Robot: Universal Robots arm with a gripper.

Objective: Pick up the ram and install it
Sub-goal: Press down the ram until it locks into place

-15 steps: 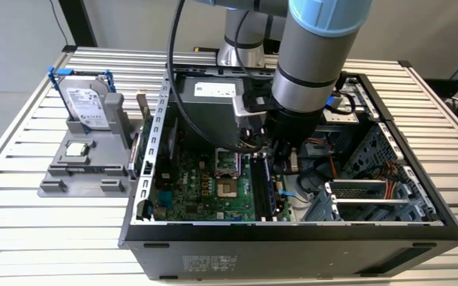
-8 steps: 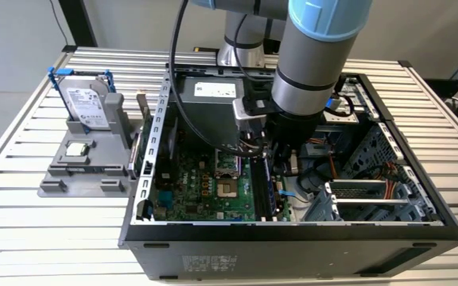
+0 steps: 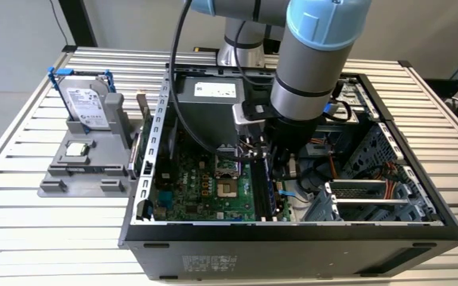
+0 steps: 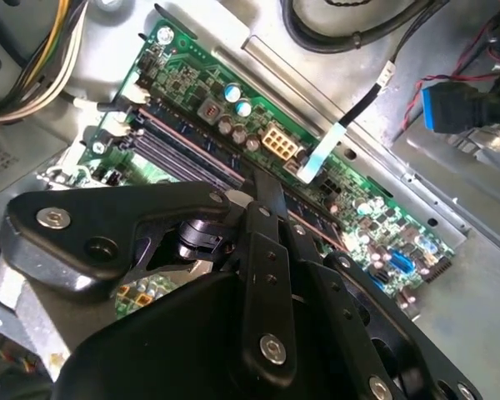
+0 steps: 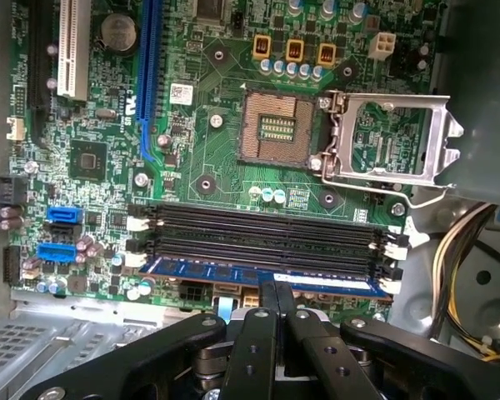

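In the first wrist view, the ram (image 5: 200, 271) is a long blue board with dark chips. It lies along the memory slot nearest my gripper (image 5: 275, 287), beside three bare black slots (image 5: 258, 229) on the green motherboard. My two fingers are pinched together on the ram's upper edge near its middle. The second wrist view has my gripper (image 4: 267, 187) pressed down at the row of slots (image 4: 183, 154), with the ram's middle hidden behind the fingers. From the exterior view, my gripper (image 3: 283, 176) reaches down inside the open computer case (image 3: 293, 229).
An open processor socket (image 5: 275, 125) with a raised metal frame (image 5: 392, 137) lies beyond the slots. Yellow and black cables (image 5: 462, 242) run beside the slot ends. Outside the case, on the exterior view's left, a grey fixture (image 3: 81, 170) holds a hard drive (image 3: 86, 104) and a square chip (image 3: 76, 149).
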